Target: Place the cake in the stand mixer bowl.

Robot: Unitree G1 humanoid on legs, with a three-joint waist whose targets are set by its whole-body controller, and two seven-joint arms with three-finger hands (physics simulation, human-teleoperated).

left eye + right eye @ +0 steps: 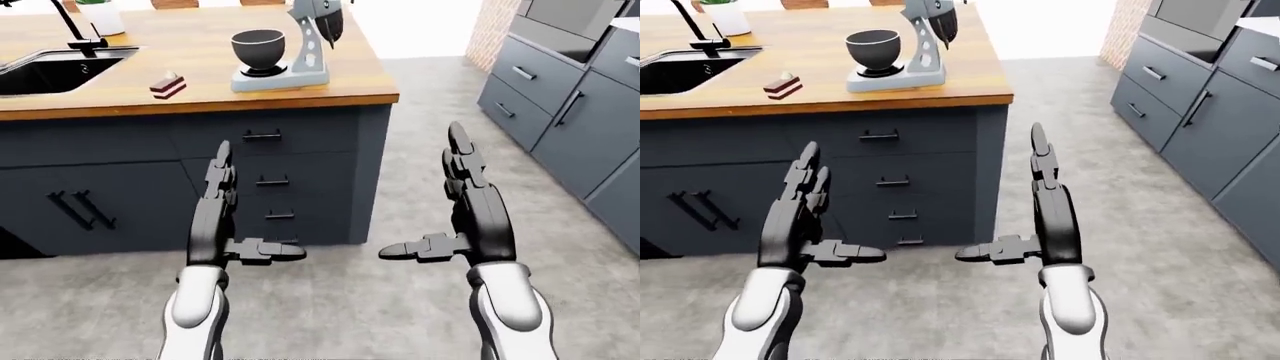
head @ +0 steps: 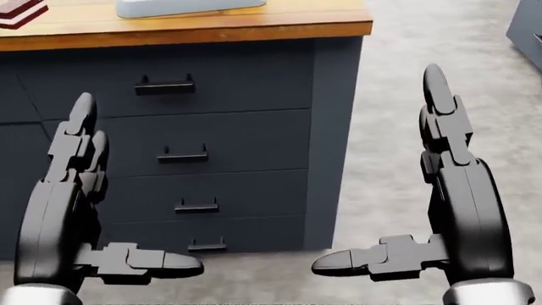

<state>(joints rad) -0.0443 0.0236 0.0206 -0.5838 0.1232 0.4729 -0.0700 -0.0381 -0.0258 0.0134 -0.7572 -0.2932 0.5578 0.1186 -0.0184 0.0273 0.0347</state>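
A layered cake slice lies on the wooden counter, left of the stand mixer. The mixer's dark bowl sits on its grey base, with the head tilted up. My left hand is open and empty, held low before the island's drawers. My right hand is open and empty, level with the left, to the right of the island's corner. Both hands are well below and short of the counter top. A corner of the cake shows at the head view's top left.
A black sink with a faucet is set in the counter at the left; a white pot stands behind it. Dark drawers face me. Grey cabinets line the right side. Grey floor runs between.
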